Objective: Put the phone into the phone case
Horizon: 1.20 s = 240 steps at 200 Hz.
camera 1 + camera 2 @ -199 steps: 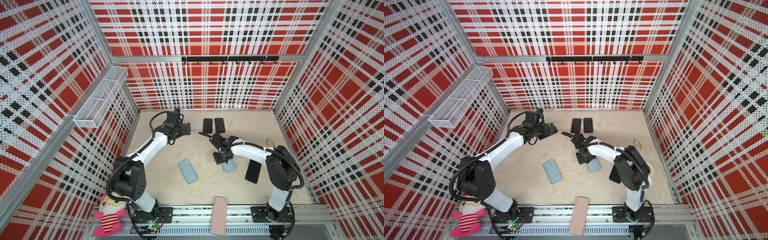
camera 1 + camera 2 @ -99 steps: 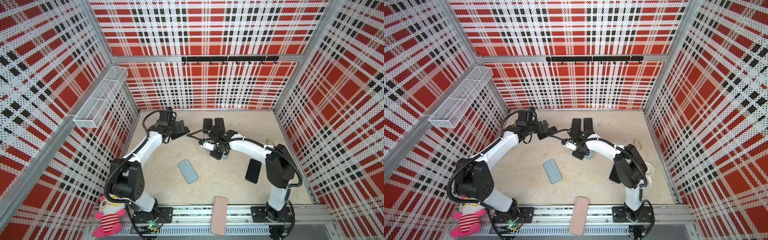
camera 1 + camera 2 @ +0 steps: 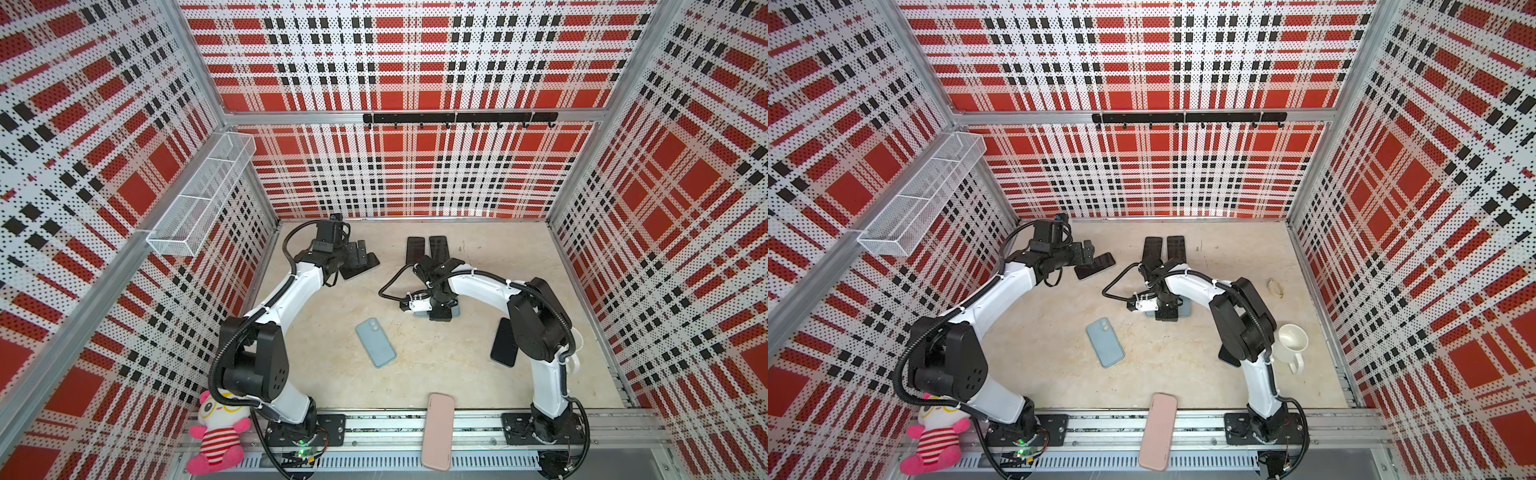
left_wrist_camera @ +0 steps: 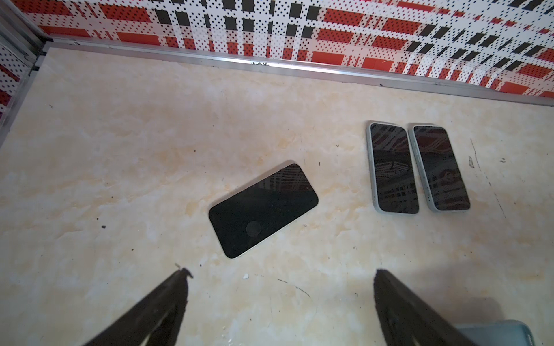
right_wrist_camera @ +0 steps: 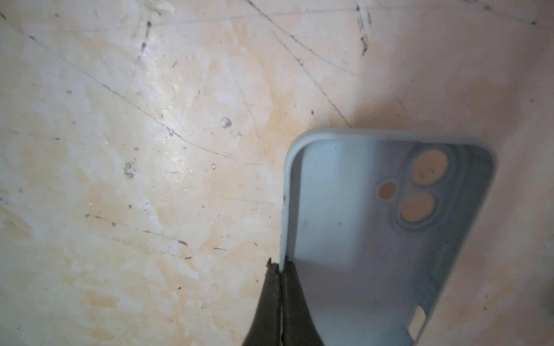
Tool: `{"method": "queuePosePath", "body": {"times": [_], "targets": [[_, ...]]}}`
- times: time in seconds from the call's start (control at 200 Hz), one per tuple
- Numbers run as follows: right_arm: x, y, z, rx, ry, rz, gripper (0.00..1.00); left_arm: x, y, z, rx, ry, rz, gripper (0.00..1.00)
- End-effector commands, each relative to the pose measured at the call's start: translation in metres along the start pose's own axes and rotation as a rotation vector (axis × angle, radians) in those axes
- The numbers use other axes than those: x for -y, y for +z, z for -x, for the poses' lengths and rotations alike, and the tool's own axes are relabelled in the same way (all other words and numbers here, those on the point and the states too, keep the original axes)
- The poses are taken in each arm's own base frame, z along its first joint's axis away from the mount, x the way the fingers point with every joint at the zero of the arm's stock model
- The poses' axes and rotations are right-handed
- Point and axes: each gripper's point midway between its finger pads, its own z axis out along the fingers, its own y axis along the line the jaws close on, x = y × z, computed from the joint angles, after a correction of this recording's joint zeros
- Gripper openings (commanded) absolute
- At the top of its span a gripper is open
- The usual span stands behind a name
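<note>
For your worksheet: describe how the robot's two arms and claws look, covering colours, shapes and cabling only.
The left arm and right arm have curved white links, bulky black joints and black cables tied alongside. The left claw and right claw end in dark, tapering fingers.

A pink plush toy (image 3: 216, 436) in a striped shirt sits at the front left corner. A white wire basket (image 3: 199, 199) hangs on the left wall and a black hook rail (image 3: 457, 118) on the back wall. A white mug (image 3: 1291, 343) stands on the table (image 3: 1233, 257) near the right wall. Beyond it lies a small pale object (image 3: 1275, 287), perhaps a ring.
</note>
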Motion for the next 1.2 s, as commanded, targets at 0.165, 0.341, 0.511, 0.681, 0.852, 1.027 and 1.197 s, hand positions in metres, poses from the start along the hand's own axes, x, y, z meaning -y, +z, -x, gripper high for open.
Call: {"method": "queuePosePath", "body": {"times": [0.165,0.341,0.511,0.681,0.852,1.027,1.197], "targets": [[0.006,0.002,-0.001,-0.014,-0.062,-0.017,0.16,-0.003,-0.006,0.006,0.025,-0.003,-0.002,0.99],[0.014,-0.007,0.008,0.035,-0.037,-0.059,0.43,-0.001,-0.005,0.004,0.018,-0.006,-0.012,0.99],[0.034,-0.038,0.005,0.085,0.1,-0.18,0.47,0.006,0.002,-0.003,0.003,0.003,-0.026,1.0],[0.042,-0.073,-0.009,0.175,0.347,-0.346,0.6,0.019,0.003,-0.007,-0.003,0.004,-0.045,0.99],[0.033,-0.103,-0.044,0.22,0.691,-0.485,0.8,0.016,0.004,-0.006,0.027,-0.014,-0.036,1.0],[-0.004,-0.143,-0.116,0.165,1.265,-0.647,1.0,0.043,0.003,-0.016,0.064,0.031,-0.058,1.0],[-0.068,-0.15,-0.187,-0.057,1.757,-0.768,1.0,0.05,0.012,-0.024,0.045,0.035,-0.076,1.0]]}}
